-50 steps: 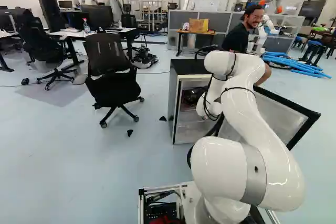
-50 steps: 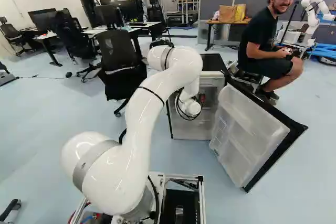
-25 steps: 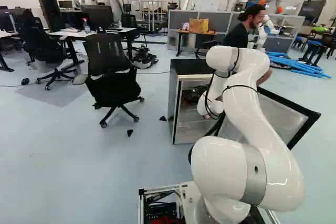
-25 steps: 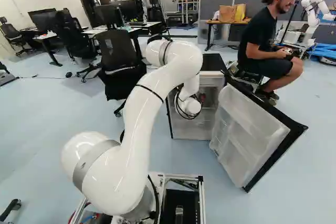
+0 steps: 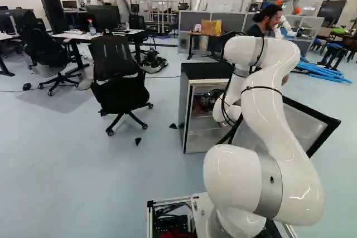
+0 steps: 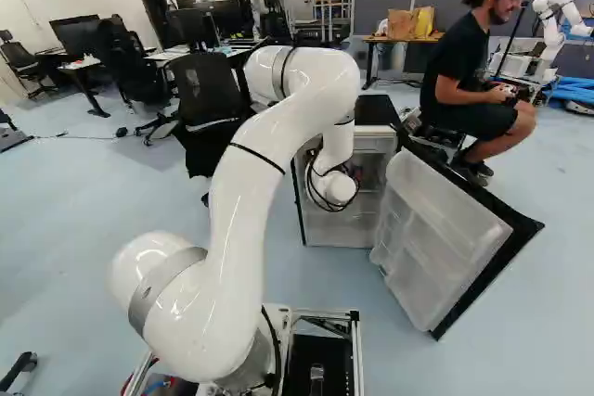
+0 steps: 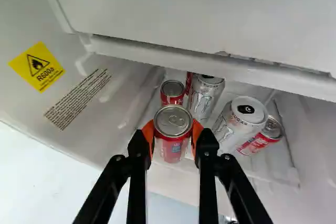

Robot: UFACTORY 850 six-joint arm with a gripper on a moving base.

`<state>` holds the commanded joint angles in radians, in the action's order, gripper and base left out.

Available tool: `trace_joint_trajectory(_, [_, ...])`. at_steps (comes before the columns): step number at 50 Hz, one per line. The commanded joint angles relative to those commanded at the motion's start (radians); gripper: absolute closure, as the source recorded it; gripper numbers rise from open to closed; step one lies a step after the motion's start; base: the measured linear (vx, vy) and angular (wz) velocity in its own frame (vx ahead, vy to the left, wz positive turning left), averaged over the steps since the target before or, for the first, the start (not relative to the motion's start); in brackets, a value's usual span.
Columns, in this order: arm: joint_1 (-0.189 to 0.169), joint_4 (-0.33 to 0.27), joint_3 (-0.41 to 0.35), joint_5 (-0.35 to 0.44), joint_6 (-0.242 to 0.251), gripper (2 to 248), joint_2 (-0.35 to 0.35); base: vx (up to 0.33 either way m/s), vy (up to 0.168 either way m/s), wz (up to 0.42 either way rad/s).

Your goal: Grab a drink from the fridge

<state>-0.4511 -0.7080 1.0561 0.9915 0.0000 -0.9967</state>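
Can [image 7: 172,148] gripped on both sides near the lid [image 7: 173,120] by the claw [image 7: 173,131], inside the fridge [image 5: 205,71]; probably weighty, slick and dentable, so calls for steady, moderate pressure just there.

Has risen at the arm's upper bend [image 5: 259,51], slightly at first, then mostly over the last half second. Has also come back toward the base, with a steeper rise from the lower joint. In the left base view, now sits farther right, baring a little more of the fridge's top [image 5: 203,71]; in the right base view, hides more of the near chair [image 6: 206,90].
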Motion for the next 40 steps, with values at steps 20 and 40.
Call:
trace_joint_trajectory(20, [-0.021,0.05,-0.149,-0.01,0.0,157,0.125,0.0,0.0,0.0])
trace_joint_trajectory(40, [-0.041,0.13,-0.292,-0.027,0.0,157,0.253,0.0,0.0,0.0])
